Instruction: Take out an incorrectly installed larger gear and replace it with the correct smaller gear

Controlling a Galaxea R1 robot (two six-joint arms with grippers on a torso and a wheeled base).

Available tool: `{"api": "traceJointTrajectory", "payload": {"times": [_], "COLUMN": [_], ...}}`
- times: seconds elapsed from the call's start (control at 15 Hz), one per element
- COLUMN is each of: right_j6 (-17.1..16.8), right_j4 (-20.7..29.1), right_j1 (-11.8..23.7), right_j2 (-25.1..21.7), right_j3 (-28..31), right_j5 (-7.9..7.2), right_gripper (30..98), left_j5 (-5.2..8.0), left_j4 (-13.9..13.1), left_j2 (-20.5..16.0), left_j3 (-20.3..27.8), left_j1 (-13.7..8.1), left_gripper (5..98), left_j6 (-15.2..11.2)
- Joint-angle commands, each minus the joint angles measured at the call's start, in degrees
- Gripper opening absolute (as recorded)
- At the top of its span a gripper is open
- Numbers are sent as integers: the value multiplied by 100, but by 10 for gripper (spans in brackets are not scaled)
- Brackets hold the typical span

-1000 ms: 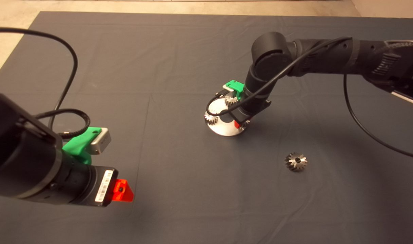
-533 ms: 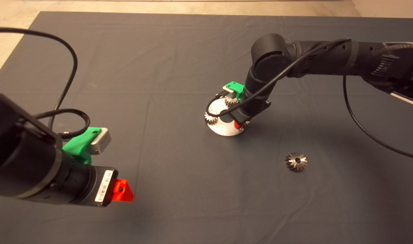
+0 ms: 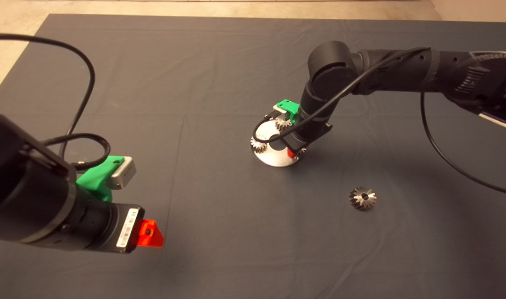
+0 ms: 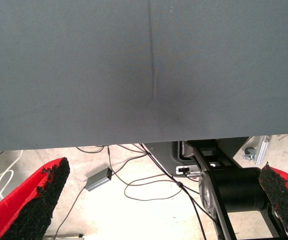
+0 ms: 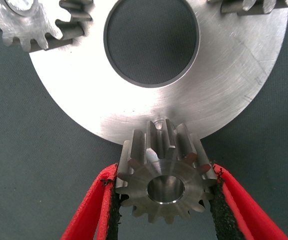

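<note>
My right gripper (image 5: 165, 176) is shut on the smaller gear (image 5: 166, 182), one black pad on each side of its teeth. The gear hovers at the rim of the round silver plate (image 5: 234, 85), just over a short peg (image 5: 158, 123). Seen from the head camera, the right gripper (image 3: 293, 153) stands on the plate's (image 3: 273, 160) near right edge and its wrist hides the gear. The larger gear (image 3: 362, 198), shiny and cone-shaped, lies alone on the mat to the plate's right and nearer me. Low at the left, my left gripper (image 3: 150, 234) hangs open with nothing in it.
Two paler small gears (image 3: 258, 144) (image 3: 283, 123) sit on the plate's left and far edges around its dark centre hole (image 5: 151, 42). The left wrist view shows the mat's edge (image 4: 144, 142) with cables and floor beyond. A black cable loops from the right arm.
The right arm's elbow has sunk very slightly over the plate. The larger gear and the left arm have not moved.
</note>
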Motion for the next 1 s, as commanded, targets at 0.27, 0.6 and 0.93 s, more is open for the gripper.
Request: {"api": "traceJointTrajectory", "payload": {"times": [0.27, 0.6, 0.93], "right_j6": [0, 0, 0], "right_j4": [162, 162, 154], "right_j1": [231, 213, 205], "right_j2": [56, 56, 56], "right_j3": [23, 23, 24], "right_j5": [-399, -399, -416], "right_gripper": [396, 395, 395], "left_j5": [450, 448, 441], "left_j4": [-100, -100, -100], "left_j2": [-23, -15, -15], "left_j3": [66, 66, 73], "left_j1": [-50, -50, -50], "left_gripper": [982, 982, 982], "left_j6": [4, 4, 4]}}
